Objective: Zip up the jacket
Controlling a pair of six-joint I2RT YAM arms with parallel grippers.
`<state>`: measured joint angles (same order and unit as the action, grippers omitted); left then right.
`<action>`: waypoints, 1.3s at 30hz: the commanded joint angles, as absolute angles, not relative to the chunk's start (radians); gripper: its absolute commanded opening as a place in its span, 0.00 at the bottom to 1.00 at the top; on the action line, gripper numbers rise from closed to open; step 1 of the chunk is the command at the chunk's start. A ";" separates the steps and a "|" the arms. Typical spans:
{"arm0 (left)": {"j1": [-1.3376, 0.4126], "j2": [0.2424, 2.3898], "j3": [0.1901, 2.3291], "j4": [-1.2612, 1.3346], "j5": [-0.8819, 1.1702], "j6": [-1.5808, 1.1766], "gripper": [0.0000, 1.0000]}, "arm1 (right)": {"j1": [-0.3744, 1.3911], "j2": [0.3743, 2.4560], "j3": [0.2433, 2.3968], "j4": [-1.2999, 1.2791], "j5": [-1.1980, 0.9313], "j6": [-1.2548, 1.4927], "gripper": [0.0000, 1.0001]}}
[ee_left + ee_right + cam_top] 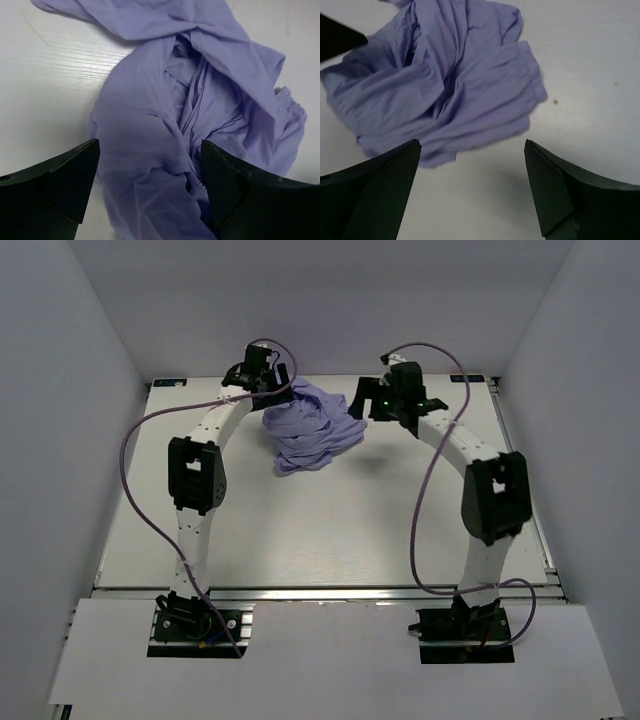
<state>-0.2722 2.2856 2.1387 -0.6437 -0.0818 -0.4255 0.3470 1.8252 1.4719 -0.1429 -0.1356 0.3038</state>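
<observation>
Left hand hangs at the far side of the desk, over the far left edge of the jacket. Its two fingers are spread wide and grip nothing. Seen from its wrist camera, the crumpled lavender cloth fills the gap between the fingers and runs on well past them, with deep folds bunched toward the middle and a gathered hem or cuff at the right edge. Whether the fingertips touch the fabric cannot be told.

Right hand sits just beside the jacket's far right edge, likewise fully open and empty. Its wrist view shows bare desk between the fingers, while the jacket lies ahead and to the left, apart from the tips.

In the overhead view the jacket is a rumpled heap in the far middle of the desk, between the two hands and closer to the left one.
</observation>
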 commanded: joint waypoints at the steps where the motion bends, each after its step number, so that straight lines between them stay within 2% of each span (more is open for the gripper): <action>1: -0.276 2.308 2.194 -0.681 -0.003 -0.402 0.89 | 0.391 1.998 1.658 -0.172 -0.046 0.305 0.90; 3: -0.276 2.306 2.160 -0.655 -0.002 -0.402 0.75 | 0.420 2.118 1.770 -0.187 -0.019 0.310 0.89; 4: -0.276 2.289 2.119 -0.647 -0.002 -0.399 0.61 | 0.434 2.153 1.811 -0.204 -0.006 0.311 0.89; 6: -0.276 2.267 2.076 -0.618 0.027 -0.391 0.47 | 0.445 2.250 1.917 -0.261 -0.006 0.327 0.89; 7: -0.276 2.254 2.057 -0.611 0.026 -0.385 0.36 | 0.451 2.272 1.936 -0.276 -0.006 0.331 0.89; 8: -0.278 2.223 2.019 -0.598 0.022 -0.385 0.09 | 0.463 2.298 1.945 -0.290 -0.006 0.337 0.88; 9: -0.276 2.209 2.000 -0.592 0.014 -0.385 0.00 | 0.472 2.304 1.930 -0.284 -0.006 0.344 0.88; 11: -0.276 2.150 1.927 -0.557 0.015 -0.379 0.00 | 0.492 2.306 1.902 -0.259 -0.006 0.348 0.81; 12: -0.276 2.125 1.896 -0.539 0.024 -0.376 0.00 | 0.502 2.306 1.882 -0.255 0.032 0.354 0.71; 13: -0.276 2.099 1.866 -0.520 0.031 -0.376 0.00 | 0.503 2.304 1.878 -0.252 0.034 0.354 0.39; 15: -0.276 2.013 1.789 -0.466 0.046 -0.374 0.00 | 0.503 2.292 1.878 -0.267 0.038 0.365 0.00; 18: -0.276 1.884 1.735 -0.446 0.043 -0.374 0.00 | 0.503 2.180 1.826 -0.264 0.086 0.373 0.00; 19: -0.276 1.847 1.724 -0.446 0.028 -0.376 0.00 | 0.503 2.133 1.746 -0.243 0.101 0.368 0.00; 27: -0.276 1.363 1.533 -0.434 -0.009 -0.495 0.00 | 0.503 1.401 1.300 -0.046 0.238 0.288 0.00; 32: -0.282 1.050 1.440 -0.364 0.048 -0.597 0.00 | 0.503 1.033 1.207 -0.116 0.313 0.299 0.00; 36: -0.284 0.992 1.459 -0.377 0.014 -0.598 0.00 | 0.502 0.960 1.246 -0.193 0.489 0.292 0.00; 39: -0.284 1.069 1.468 -0.391 -0.002 -0.606 0.00 | 0.492 1.003 1.278 -0.236 0.595 0.291 0.00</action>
